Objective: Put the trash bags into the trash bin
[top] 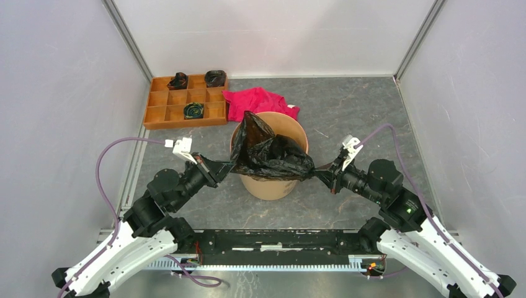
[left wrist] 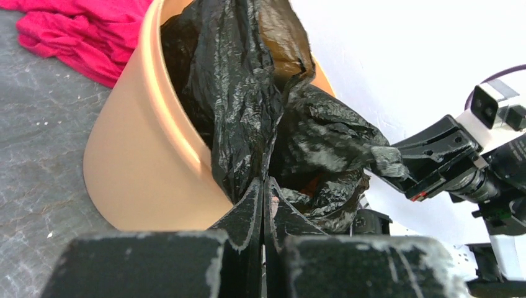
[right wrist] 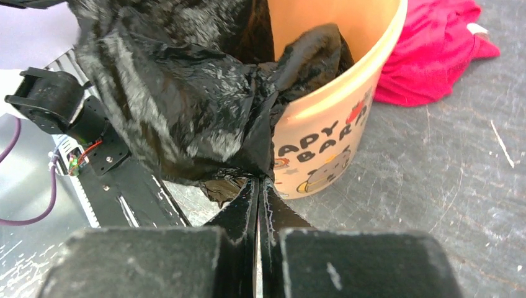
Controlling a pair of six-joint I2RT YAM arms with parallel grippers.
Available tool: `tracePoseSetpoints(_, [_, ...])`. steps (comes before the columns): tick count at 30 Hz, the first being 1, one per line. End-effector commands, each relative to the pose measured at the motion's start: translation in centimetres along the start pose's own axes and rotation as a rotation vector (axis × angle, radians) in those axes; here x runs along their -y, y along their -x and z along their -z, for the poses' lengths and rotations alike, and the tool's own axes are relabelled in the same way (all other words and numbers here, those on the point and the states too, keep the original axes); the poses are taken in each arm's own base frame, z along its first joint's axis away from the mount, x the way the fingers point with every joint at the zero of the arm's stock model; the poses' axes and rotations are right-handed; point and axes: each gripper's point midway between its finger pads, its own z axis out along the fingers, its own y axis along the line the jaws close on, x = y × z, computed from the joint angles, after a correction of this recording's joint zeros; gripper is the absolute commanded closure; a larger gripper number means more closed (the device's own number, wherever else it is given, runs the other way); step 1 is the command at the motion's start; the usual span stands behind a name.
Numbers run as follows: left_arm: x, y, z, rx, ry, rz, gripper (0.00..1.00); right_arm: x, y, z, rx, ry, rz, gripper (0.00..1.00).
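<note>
Table [top: 366, 118]: grey mottled surface that carries everything, walled in white on three sides.
Trash bin [top: 270, 186]: light-orange bucket standing upright at the middle, between the two arms so that each can reach one side of its rim.
Trash bag [top: 273, 152]: wrinkled black film, partly down inside the bin, with a peak rising at the far left and a bulge spilling over the near rim. It is drawn out left and right, probably to spread its mouth over the rim.
Tray [top: 149, 105]: flat orange, square compartments, far left, a few dark items in it, apart from the work.
Cloth [top: 257, 102]: red-pink, crumpled just behind the bin, beside the tray.
Left gripper [top: 231, 165]: at the bin's left rim, jaws pressed together, pinching the bag's left edge.
Right gripper [top: 317, 171]: at the bin's near right, jaws clamped on a twisted tail of the bag, pulling it taut outward.
Judgement: bag is only partly seated.
</note>
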Motion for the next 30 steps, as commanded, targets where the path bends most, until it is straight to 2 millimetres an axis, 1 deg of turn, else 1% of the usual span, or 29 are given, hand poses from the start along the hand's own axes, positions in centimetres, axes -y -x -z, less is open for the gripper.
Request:
tracePoseSetpoints(1, [-2.6, -0.6, -0.2, 0.003, 0.127, 0.065, 0.98, 1.6, -1.4, -0.9, -0.021, -0.088, -0.073, 0.98])
tracePoseSetpoints(4, [-4.8, -1.7, 0.0, -0.018, 0.235, 0.088, 0.98, 2.5, -2.0, -1.3, -0.043, -0.134, -0.079, 0.96])
tracePoseSetpoints(6, [-5.9, -2.6, 0.1, -0.037, 0.274, 0.095, 0.98, 3.7, -2.9, -1.1, -0.086, -0.196, -0.067, 0.94])
tracePoseSetpoints(8, [-6.0, -3.2, 0.1, -0.054, 0.271, 0.108, 0.98, 4.2, -3.6, -0.8, -0.134, -0.224, -0.046, 0.91])
tracePoseSetpoints(11, [-5.6, -4.1, -0.2, -0.079, 0.237, 0.134, 0.98, 3.7, -3.1, -0.3, -0.161, -0.191, 0.007, 0.78])
tracePoseSetpoints(12, [-5.6, -4.3, -0.3, -0.086, 0.229, 0.141, 0.98, 3.5, -2.6, -0.1, -0.161, -0.179, 0.026, 0.74])
tracePoseSetpoints(15, [-5.5, -4.8, -0.4, -0.098, 0.215, 0.15, 0.98, 2.5, -0.1, 0.8, -0.137, -0.132, 0.104, 0.55])
tracePoseSetpoints(19, [-5.6, -4.9, -0.3, -0.103, 0.216, 0.151, 0.98, -0.1, 3.3, 1.5, -0.095, 0.015, 0.238, 0.28])
tracePoseSetpoints(21, [-5.6, -4.9, -0.2, -0.104, 0.219, 0.148, 0.98, -1.9, 4.7, 1.3, -0.069, 0.115, 0.282, 0.19])
tracePoseSetpoints(24, [-5.5, -4.9, -0.2, -0.107, 0.214, 0.143, 0.98, -5.1, 6.5, 1.2, -0.043, 0.302, 0.33, 0.14])
tracePoseSetpoints(25, [-5.4, -4.9, -0.3, -0.11, 0.212, 0.14, 0.98, -5.6, 6.9, 1.2, -0.041, 0.333, 0.343, 0.13])
tracePoseSetpoints(26, [-5.4, -4.9, -0.3, -0.113, 0.214, 0.139, 0.98, -6.1, 7.4, 1.3, -0.029, 0.355, 0.356, 0.09])
tracePoseSetpoints(28, [-5.4, -4.9, -0.4, -0.116, 0.215, 0.137, 0.98, -6.1, 8.6, 1.4, -0.005, 0.343, 0.372, 0.02])
tracePoseSetpoints(30, [-5.5, -5.1, -0.4, -0.121, 0.217, 0.137, 0.98, -5.9, 9.7, 1.3, 0.002, 0.324, 0.385, 0.02])
